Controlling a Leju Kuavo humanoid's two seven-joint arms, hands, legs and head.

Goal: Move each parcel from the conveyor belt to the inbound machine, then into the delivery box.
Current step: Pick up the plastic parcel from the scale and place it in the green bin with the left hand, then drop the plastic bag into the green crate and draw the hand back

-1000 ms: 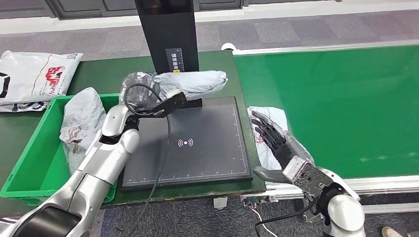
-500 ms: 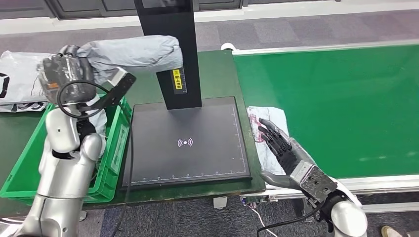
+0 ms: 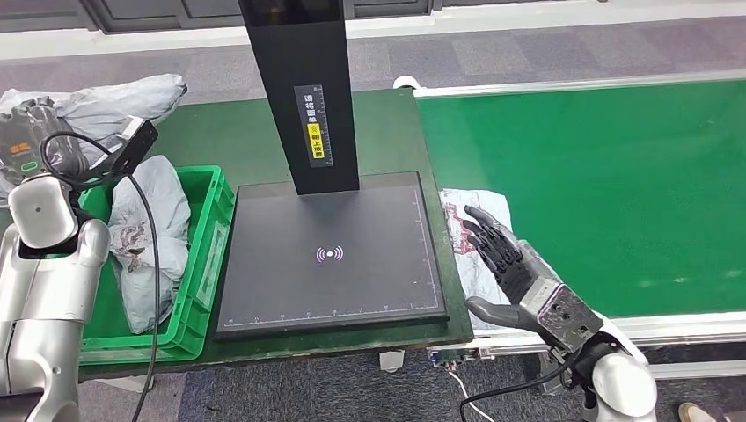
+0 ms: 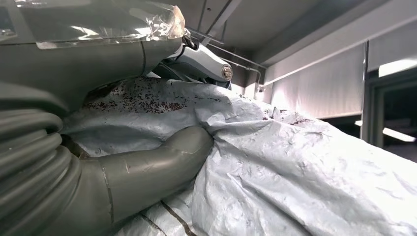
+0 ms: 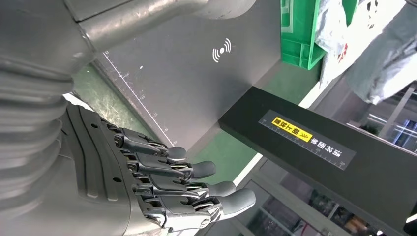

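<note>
The grey parcel (image 3: 114, 101) is gripped in the left hand (image 3: 31, 145), raised beyond the far end of the green delivery box (image 3: 207, 255). In the left wrist view the thumb (image 4: 162, 157) sinks into the bag's crinkled film, so I judge it soft and light, a pouch that sags and folds rather than holding its shape. The film looks slick; a wrap-around hold near the bulk of the contents seems safer than pinching a loose corner, which could slide out.

Below and just to the inner side of that hand, a second grey parcel (image 3: 145, 237) already lies in the delivery box. A third, white with red print (image 3: 471, 233), sits at the edge of the conveyor belt (image 3: 598, 185), directly under the right hand (image 3: 510, 268), which hovers over it with fingers spread and holding nothing (the right wrist view shows the fingers (image 5: 196, 169) apart and bare). A fourth bag appears as a white sliver (image 3: 13, 97) behind the left hand.

Between the two hands lies the inbound machine's black pad (image 3: 334, 255) with its upright post (image 3: 303, 88), on the green tabletop (image 3: 387, 132).

Count: four parcels, one delivery box, one machine, one belt.
</note>
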